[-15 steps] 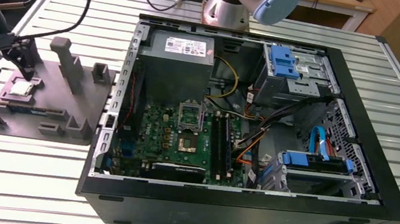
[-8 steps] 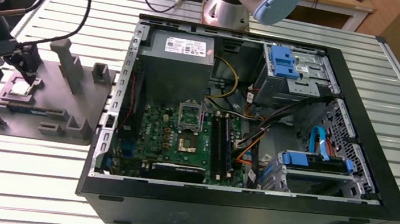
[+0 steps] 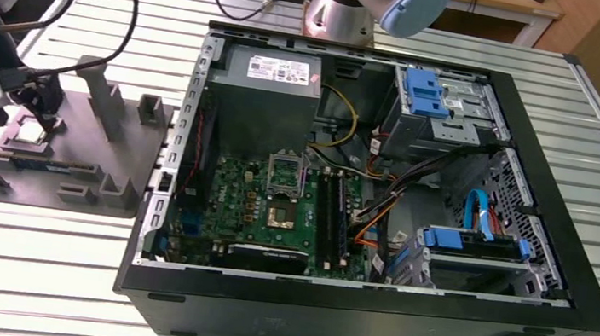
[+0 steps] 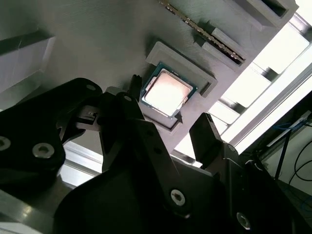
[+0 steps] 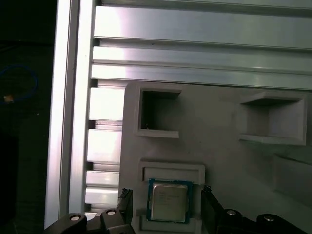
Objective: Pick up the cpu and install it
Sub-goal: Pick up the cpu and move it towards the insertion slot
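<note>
The cpu (image 3: 27, 133), a small square chip with a silvery top, lies flat in a raised square recess of the grey moulded tray (image 3: 104, 174) at the exterior view's left. My gripper (image 3: 38, 115) hovers just above it, open. In both wrist views the two black fingers straddle the cpu (image 4: 166, 92) (image 5: 168, 201) with a gap on each side, one finger (image 5: 125, 201) beside one edge and the other finger (image 5: 208, 200) beside the opposite edge. The metal-framed socket (image 3: 281, 214) sits on the green motherboard inside the open computer case (image 3: 564, 252).
The tray carries upright posts and pockets (image 3: 150, 108) and a memory stick (image 3: 43, 164) close to the cpu recess. Cables hang from the arm over the tray. The slatted aluminium table (image 3: 46, 274) surrounds everything. A second arm's base (image 3: 342, 14) stands behind the case.
</note>
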Controlling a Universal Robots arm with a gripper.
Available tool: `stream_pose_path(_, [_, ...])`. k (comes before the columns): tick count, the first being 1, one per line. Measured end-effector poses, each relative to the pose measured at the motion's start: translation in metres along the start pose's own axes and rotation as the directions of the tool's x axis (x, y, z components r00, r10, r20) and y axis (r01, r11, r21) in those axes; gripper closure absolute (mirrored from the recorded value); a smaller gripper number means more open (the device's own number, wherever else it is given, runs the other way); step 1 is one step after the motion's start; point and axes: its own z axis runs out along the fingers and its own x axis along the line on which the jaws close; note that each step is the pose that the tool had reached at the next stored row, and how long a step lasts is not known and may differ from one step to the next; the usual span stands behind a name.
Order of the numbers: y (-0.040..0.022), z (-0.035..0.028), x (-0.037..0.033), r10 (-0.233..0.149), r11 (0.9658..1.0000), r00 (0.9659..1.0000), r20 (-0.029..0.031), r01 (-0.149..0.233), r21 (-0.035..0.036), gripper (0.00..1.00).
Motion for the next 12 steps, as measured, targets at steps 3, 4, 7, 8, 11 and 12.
stream_pose_path(3, [0.0,0.0023,0.0,0.002,1.0,1.0,0.0,-0.002,0.0,0.34])
stream_pose_path(4, [-0.0001,0.0033,0.0,0.003,1.0,1.0,0.0,-0.003,0.0,0.34])
stream_pose_path(7, [-0.0002,0.0065,0.0,0.005,1.0,1.0,0.0002,-0.005,0.0001,0.34])
stream_pose_path(8, [-0.0002,0.0074,0.0001,0.005,1.0,1.0,0.0002,-0.005,0.0001,0.34])
stream_pose_path(11, [-0.0002,0.0093,0.0001,0.006,1.0,1.0,0.0001,-0.006,0.0002,0.34])
stream_pose_path(12, [-0.0002,0.0096,0.0001,0.006,1.0,1.0,0.0001,-0.006,0.0002,0.34])
